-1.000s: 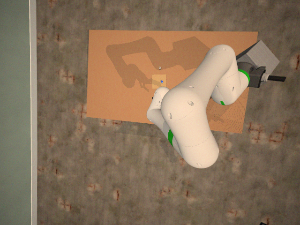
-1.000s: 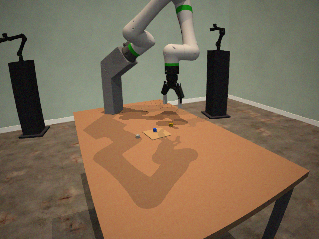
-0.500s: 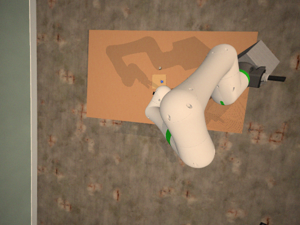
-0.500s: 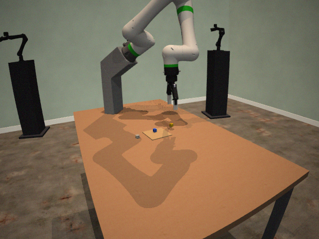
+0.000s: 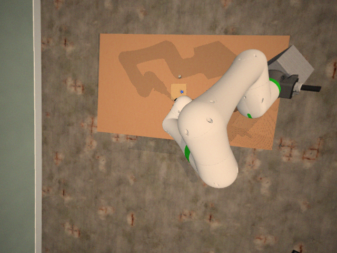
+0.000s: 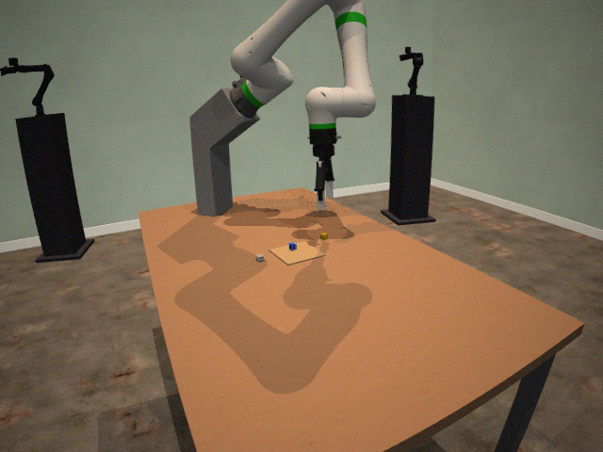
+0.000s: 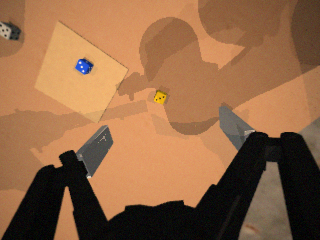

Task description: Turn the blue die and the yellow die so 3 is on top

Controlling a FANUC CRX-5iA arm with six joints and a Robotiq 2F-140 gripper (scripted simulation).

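The blue die (image 5: 181,91) (image 6: 292,246) (image 7: 83,66) lies on the pale square mat (image 5: 174,87) (image 6: 288,258) (image 7: 55,75), white pips up; their number is too small to read surely. The yellow die (image 6: 323,235) (image 7: 160,97) lies on the table beside the mat, its dark pips also hard to count; the arm hides it in the top view. The white die (image 5: 179,76) (image 6: 260,258) (image 7: 9,31) lies on the table off the mat's other side. My gripper (image 6: 325,200) (image 7: 162,125) is wide open and empty, high above the table, with the yellow die between and beyond its fingertips in the wrist view.
The wooden table (image 5: 114,108) (image 6: 389,330) carries the mat and dice. The arm's grey pedestal (image 5: 296,64) (image 6: 209,160) stands at one end of the table. Two black stands (image 6: 51,189) (image 6: 411,155) are beyond the table. Arm shadows cross the tabletop.
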